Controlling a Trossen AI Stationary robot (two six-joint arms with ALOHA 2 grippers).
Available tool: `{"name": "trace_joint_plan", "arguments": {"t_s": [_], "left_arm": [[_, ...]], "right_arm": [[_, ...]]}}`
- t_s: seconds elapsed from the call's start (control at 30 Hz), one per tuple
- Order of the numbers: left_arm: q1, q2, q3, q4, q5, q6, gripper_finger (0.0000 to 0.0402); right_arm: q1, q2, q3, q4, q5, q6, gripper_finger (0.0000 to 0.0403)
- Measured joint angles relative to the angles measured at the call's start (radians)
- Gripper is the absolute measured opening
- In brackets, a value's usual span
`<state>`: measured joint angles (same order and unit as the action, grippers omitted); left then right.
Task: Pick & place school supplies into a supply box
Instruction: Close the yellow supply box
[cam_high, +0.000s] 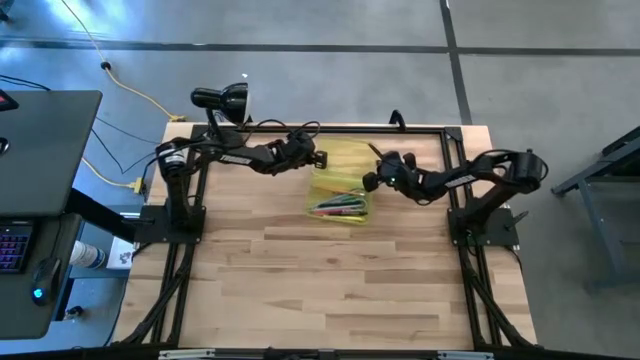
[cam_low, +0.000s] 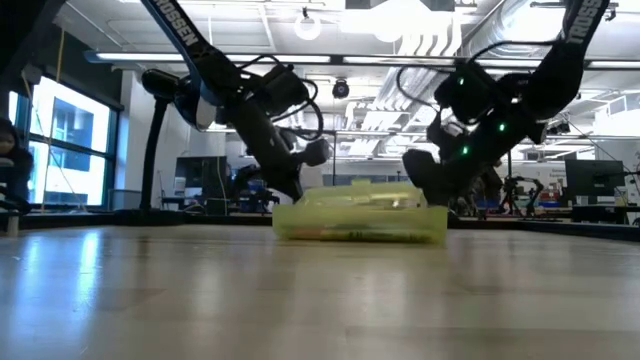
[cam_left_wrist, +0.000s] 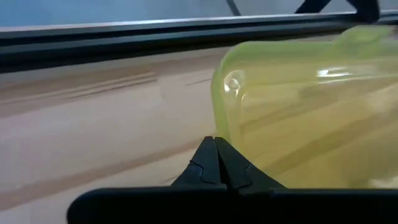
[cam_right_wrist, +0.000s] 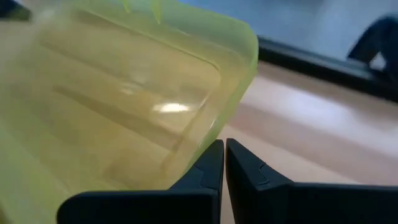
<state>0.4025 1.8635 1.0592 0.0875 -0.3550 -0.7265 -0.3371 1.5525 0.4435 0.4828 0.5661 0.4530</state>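
The supply box (cam_high: 339, 188) is translucent yellow-green and lies open near the table's far edge. Its base (cam_high: 338, 206) holds pink, green and orange pens (cam_high: 338, 208). Its lid (cam_high: 346, 158) lies on the far side and shows slightly raised in the low view (cam_low: 360, 197). My left gripper (cam_high: 320, 158) is shut at the lid's left side, with its tips by a lid corner (cam_left_wrist: 219, 106). My right gripper (cam_high: 369, 182) is shut at the box's right side, close to the lid's rim (cam_right_wrist: 239, 68). No loose supplies show on the table. My left gripper's shut fingertips (cam_left_wrist: 208, 152) stand right at the lid's rounded corner (cam_left_wrist: 217, 127), coming slanted down from the table's left. I cannot tell whether they touch it. My right gripper's shut fingertips (cam_right_wrist: 214, 155) stand at the lid's edge (cam_right_wrist: 202, 140), coming from the table's right. I cannot tell whether they touch it.
A black desk lamp (cam_high: 222, 99) stands at the far left corner. A black frame rail (cam_high: 400, 128) runs along the far edge, with cables near it. The arm bases (cam_high: 165, 215) (cam_high: 480, 222) stand at the table's sides. Bare wood (cam_high: 330, 290) lies on the near side.
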Motion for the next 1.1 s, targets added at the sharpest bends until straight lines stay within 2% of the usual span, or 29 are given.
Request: {"name": "trace_joint_plan", "arguments": {"t_s": [0.3, 0.57, 0.73, 0.93, 1.1], "left_arm": [[-0.035, -0.057, -0.001, -0.046, -0.056, 0.0, 0.0009], [-0.11, -0.091, -0.001, -0.085, -0.121, -0.001, 0.001], [-0.173, -0.112, -0.001, -0.133, -0.213, -0.003, 0.0009], [-0.253, -0.129, -0.001, -0.171, -0.33, 0.014, 0.0009], [-0.329, -0.137, -0.001, -0.204, -0.46, 0.016, 0.0009]], "right_arm": [[0.067, -0.149, 0.0, -0.095, 0.042, -0.047, 0.0], [0.151, -0.207, 0.0, -0.19, 0.128, -0.059, 0.0], [0.227, -0.207, -0.002, -0.195, 0.193, -0.055, 0.0], [0.332, -0.207, -0.001, -0.212, 0.328, -0.053, 0.0], [0.417, -0.207, -0.001, -0.227, 0.393, -0.019, 0.0]]}}
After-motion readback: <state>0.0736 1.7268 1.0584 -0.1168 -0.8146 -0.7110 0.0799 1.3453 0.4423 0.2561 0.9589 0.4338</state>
